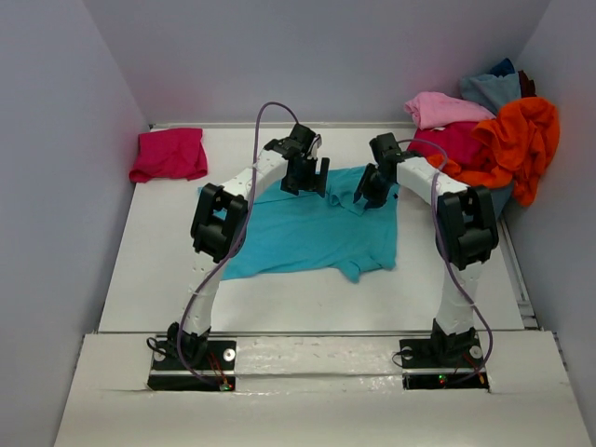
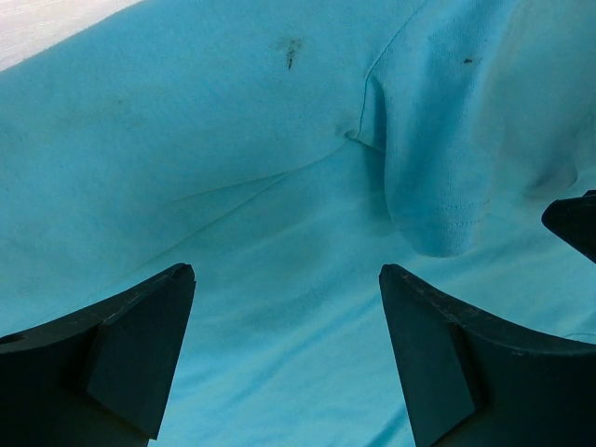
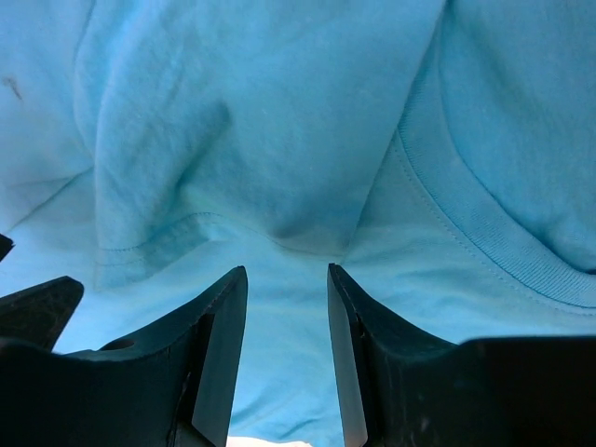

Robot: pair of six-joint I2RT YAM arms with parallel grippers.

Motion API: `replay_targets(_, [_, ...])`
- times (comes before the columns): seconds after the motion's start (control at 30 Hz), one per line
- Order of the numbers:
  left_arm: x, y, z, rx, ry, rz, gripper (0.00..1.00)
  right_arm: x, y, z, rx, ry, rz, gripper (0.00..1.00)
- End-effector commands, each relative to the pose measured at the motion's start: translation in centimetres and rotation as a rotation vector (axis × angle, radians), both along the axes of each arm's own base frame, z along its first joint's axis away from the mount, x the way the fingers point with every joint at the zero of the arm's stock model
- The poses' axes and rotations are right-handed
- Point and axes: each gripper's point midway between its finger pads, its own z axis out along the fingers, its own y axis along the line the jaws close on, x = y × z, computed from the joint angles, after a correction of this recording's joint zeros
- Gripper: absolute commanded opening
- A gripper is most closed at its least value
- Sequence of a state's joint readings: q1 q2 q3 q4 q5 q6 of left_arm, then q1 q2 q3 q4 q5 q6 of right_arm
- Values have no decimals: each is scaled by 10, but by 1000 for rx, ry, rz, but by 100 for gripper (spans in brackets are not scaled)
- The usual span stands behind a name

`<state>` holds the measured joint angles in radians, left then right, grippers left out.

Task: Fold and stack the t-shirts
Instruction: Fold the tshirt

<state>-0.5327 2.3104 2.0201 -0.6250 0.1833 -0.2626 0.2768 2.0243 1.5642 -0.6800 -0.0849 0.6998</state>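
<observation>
1. From the top camera: turquoise t-shirt (image 1: 307, 237) spread mostly flat in the middle of the white table (image 1: 158, 279), between the two arms, with its near hem rumpled.
2. Left fingers (image 1: 305, 179) poised over the shirt's far edge. Right fingers (image 1: 372, 191) just beside them, low over the collar end.
3. Folded magenta-pink t-shirt (image 1: 169, 154) at the far left corner, well apart from the turquoise one.
4. Heaped at the far right corner: orange t-shirt (image 1: 521, 140), light pink t-shirt (image 1: 442, 109), crimson t-shirt (image 1: 456, 144) and dusty blue t-shirt (image 1: 489, 90), touching and overlapping.
5. From the left wrist: left fingers (image 2: 140, 345) spread wide with nothing between them. Turquoise cloth beneath, filling nearly the whole view. Short sleeve (image 2: 428, 186) folded over onto the body, ahead and to the right.
6. From the right wrist: right fingers (image 3: 214, 345) narrow, with only a slim gap between them and the tips right at a hemmed fold of cloth. Ribbed collar (image 3: 484, 233) off to the right. Possibly brushing the cloth, hard to say; nothing seen clamped.
</observation>
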Motion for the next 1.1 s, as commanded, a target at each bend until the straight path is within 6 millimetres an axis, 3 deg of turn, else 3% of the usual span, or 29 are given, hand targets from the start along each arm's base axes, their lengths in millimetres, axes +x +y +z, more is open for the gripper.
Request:
replay_targets(0.0, [0, 2, 38, -22, -66, -12, 92, 8, -1, 5, 3, -29, 1, 46])
replay_targets(1.07, [-2, 5, 31, -6, -56, -10, 93, -3, -9, -22, -35, 3, 0, 44])
